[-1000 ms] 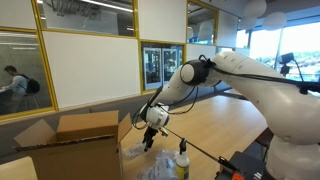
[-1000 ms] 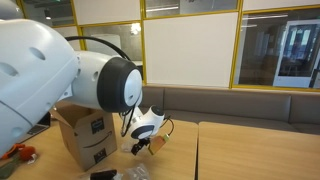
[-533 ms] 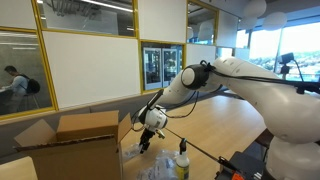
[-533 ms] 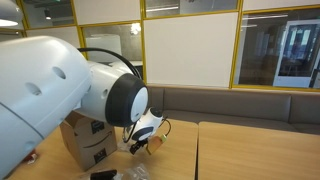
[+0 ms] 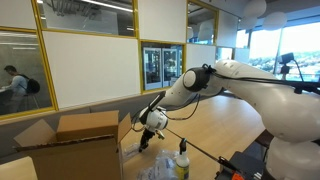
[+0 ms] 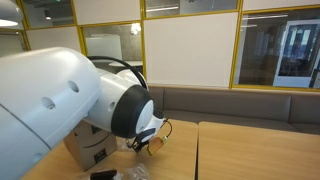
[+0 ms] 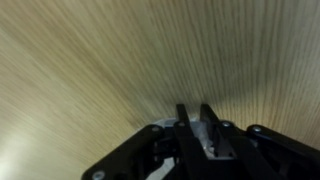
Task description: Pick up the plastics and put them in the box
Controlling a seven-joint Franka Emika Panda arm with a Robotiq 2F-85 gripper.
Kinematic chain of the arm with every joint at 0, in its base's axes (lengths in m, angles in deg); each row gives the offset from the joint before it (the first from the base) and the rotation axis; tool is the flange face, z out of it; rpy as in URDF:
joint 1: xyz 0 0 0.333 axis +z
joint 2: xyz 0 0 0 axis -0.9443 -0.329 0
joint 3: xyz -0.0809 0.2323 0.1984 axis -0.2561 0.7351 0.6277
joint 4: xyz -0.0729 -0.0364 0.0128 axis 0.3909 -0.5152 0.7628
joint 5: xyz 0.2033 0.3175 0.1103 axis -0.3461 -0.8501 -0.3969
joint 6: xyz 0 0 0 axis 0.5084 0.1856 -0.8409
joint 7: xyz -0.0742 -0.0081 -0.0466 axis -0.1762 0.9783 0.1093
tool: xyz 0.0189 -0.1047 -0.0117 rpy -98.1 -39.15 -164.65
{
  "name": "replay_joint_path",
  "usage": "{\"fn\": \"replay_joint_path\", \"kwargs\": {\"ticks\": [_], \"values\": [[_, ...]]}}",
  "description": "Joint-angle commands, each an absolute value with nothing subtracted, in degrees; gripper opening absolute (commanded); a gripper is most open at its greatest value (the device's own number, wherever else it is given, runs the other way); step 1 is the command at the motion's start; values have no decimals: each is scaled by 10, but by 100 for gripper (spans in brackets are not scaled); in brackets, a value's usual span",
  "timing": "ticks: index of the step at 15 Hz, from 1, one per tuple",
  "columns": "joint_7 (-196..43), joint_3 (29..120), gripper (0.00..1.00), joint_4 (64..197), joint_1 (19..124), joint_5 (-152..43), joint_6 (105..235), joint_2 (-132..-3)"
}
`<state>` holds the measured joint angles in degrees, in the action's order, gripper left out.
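Nearby, crumpled clear plastics (image 5: 152,170) beside the open brown cardboard box (image 5: 85,140), gripper (image 7: 194,110) pinched nearly together over wood-grain table (image 7: 90,70).

Arm stretched out, gripper pointing down

The white arm (image 5: 235,80) reaches forward and bends down at the wrist; its big joint housing (image 6: 60,110) fills the near side of an exterior view. The gripper (image 5: 146,142) hangs low at the tip, and in the wrist view its two dark fingers (image 7: 184,125) stand close together with only a thin gap between
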<state>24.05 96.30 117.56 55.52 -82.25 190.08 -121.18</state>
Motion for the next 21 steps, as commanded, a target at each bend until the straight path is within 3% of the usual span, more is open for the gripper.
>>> {"fn": "replay_joint_path", "kwargs": {"ticks": [1, 2, 6, 12, 21], "values": [[209, 976, 4, 1185, 535, -801, 1907, -1206], [200, 973, 1, 1200, 531, -801, 1912, -1196], [170, 970, 9, 1272, 507, -804, 1947, -1141], [94, 963, 6, 1429, 482, -796, 2034, -987], [-54, 945, 6, 1558, 512, -748, 2025, -750]]}}
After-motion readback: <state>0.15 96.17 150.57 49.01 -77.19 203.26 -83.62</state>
